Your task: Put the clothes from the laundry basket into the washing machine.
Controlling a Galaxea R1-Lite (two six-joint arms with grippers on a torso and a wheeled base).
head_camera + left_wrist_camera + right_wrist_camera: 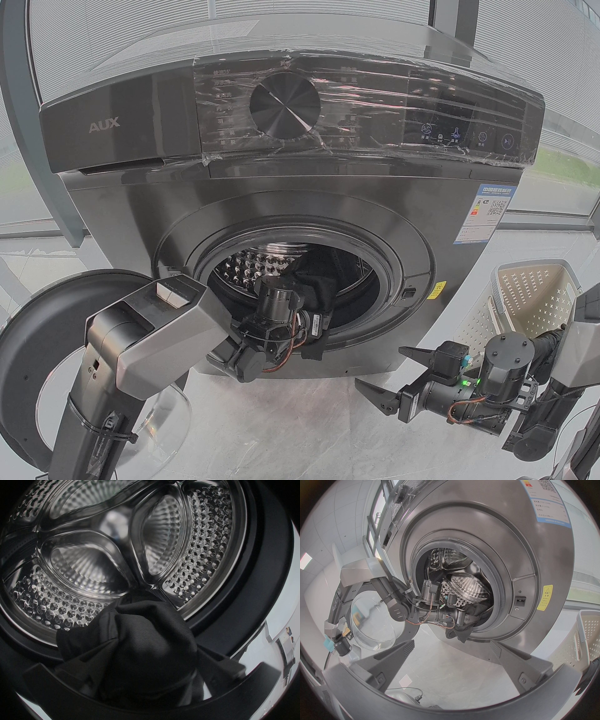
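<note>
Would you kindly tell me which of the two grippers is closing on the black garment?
The left gripper, at the washing machine, is closing on the black garment; the right gripper is open and empty.

The head view looks forward and down at the front of the dark grey front-loading washing machine, near enough that its cabinet spans most of the width. The left wrist view sits at the round door opening, facing into the perforated steel drum at very close range, the bunched black cloth just ahead. The right wrist view looks from lower and farther back toward that opening, sharing drum, cloth and the cream perforated plastic laundry basket with the head view.
</note>
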